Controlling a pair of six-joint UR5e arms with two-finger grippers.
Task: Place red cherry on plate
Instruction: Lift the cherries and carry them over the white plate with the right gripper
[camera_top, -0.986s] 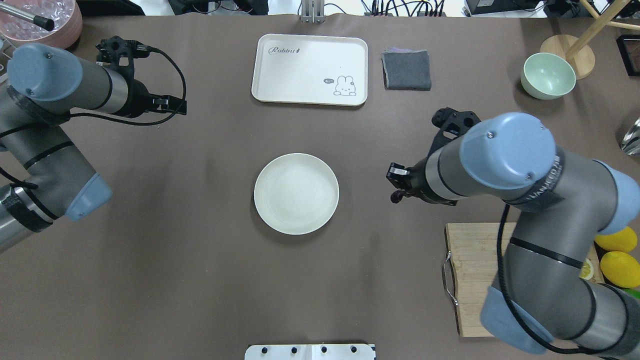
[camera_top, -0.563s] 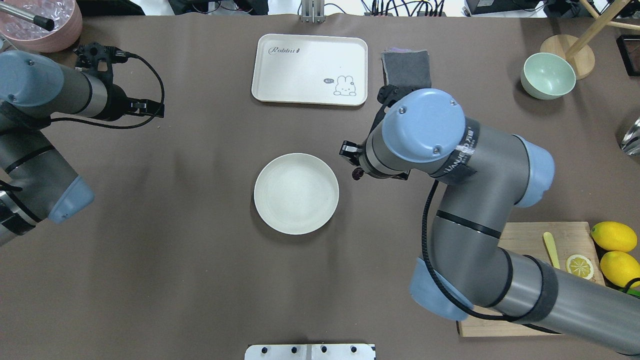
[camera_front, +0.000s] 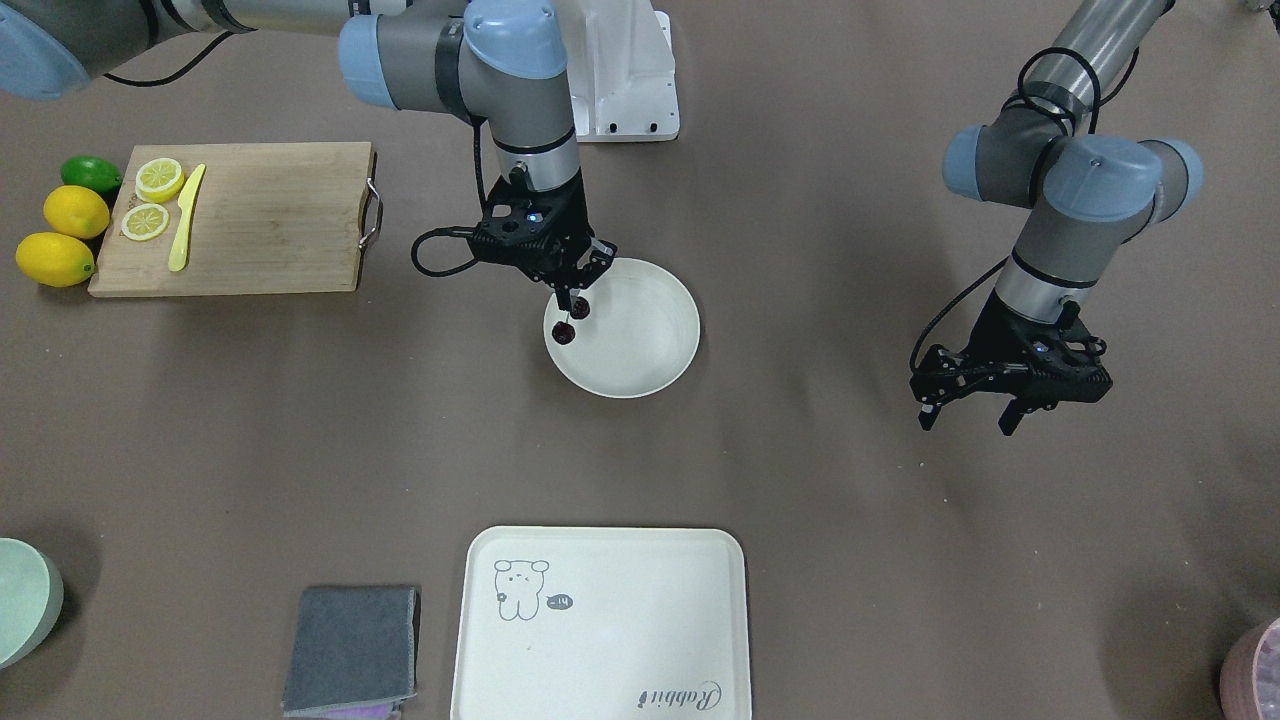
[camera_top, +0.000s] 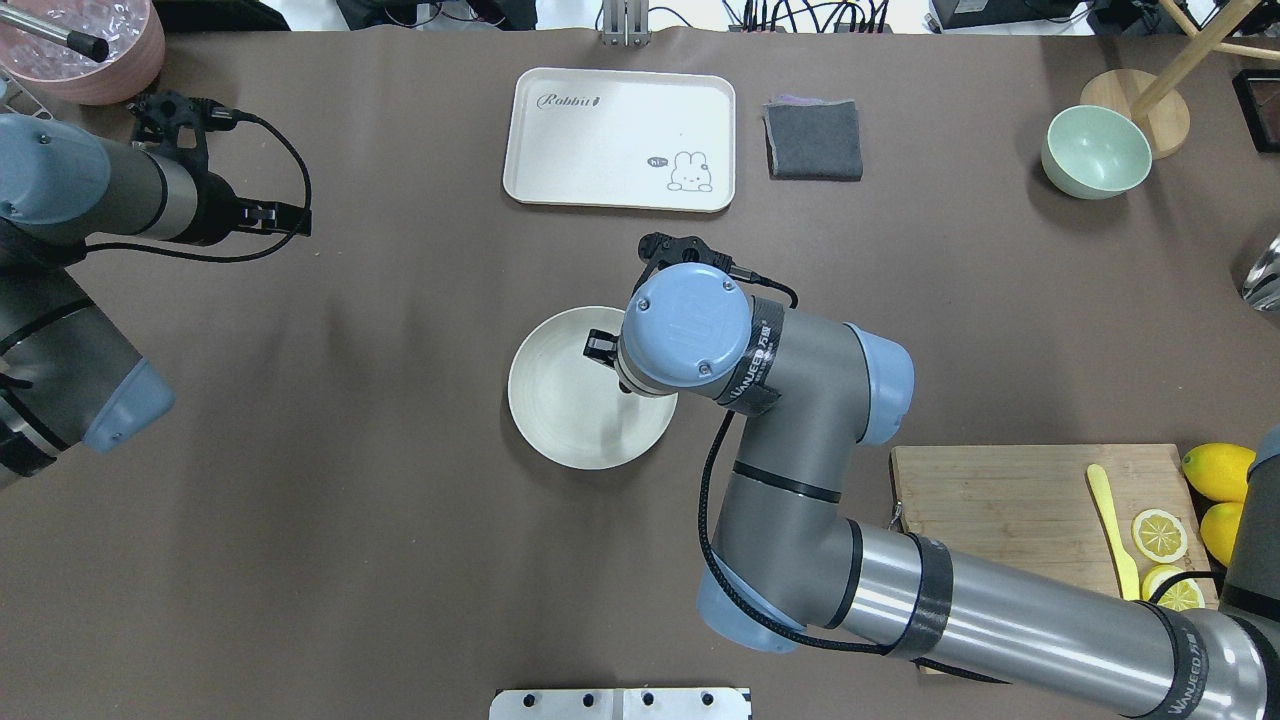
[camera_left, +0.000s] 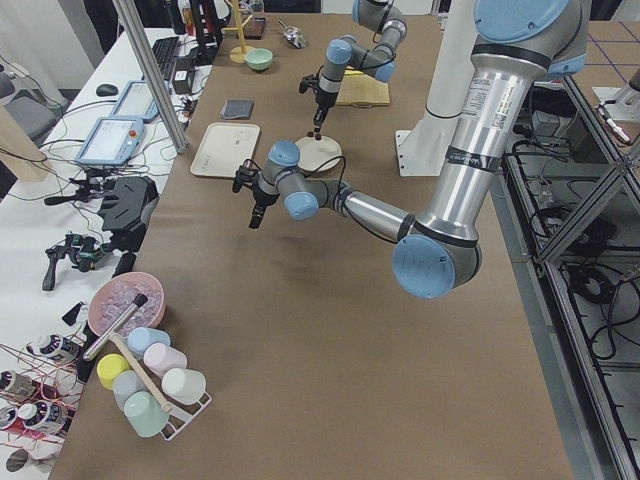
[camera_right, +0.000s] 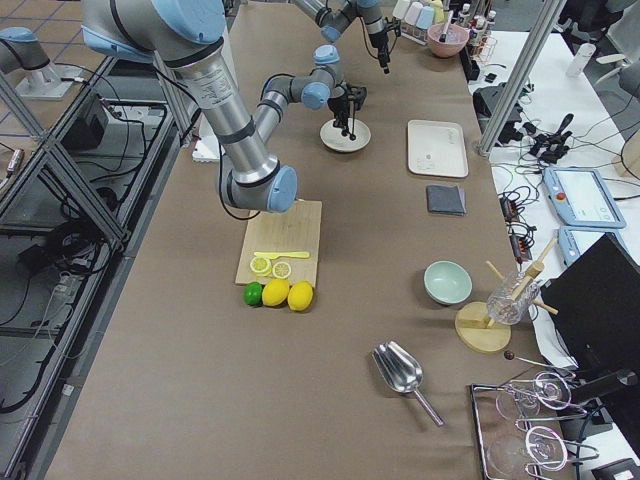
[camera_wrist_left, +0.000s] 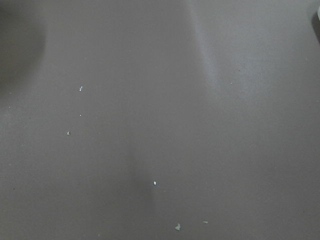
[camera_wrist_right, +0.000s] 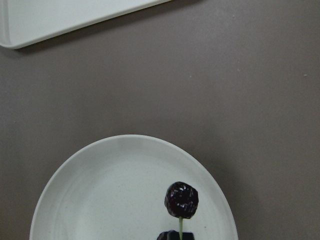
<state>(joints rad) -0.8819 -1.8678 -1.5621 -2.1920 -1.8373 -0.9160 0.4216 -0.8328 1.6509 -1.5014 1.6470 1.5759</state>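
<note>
The red cherry (camera_front: 565, 334), a tiny dark maroon pair on thin stems, hangs from my right gripper (camera_front: 567, 298), which is shut on the stems. It dangles just above the plate (camera_front: 645, 345), over the rim nearest the right arm. In the right wrist view one cherry (camera_wrist_right: 182, 199) hangs over the plate (camera_wrist_right: 110, 195). From overhead the right wrist covers part of the plate (camera_top: 560, 415) and hides the cherry. My left gripper (camera_front: 966, 420) hovers open and holds nothing, far off over bare cloth.
A cream tray (camera_front: 600, 620) with a drawing and a folded grey cloth (camera_front: 350, 650) lie beyond the plate. A cutting board (camera_front: 260, 220) with lemon slices and a yellow knife sits by several whole citrus fruits (camera_front: 60, 258). A mint bowl (camera_top: 1095, 150) stands far right.
My right arm has swung left from beside the cutting board to over the plate, carrying the cherry. The left arm has drawn back toward its own side.
</note>
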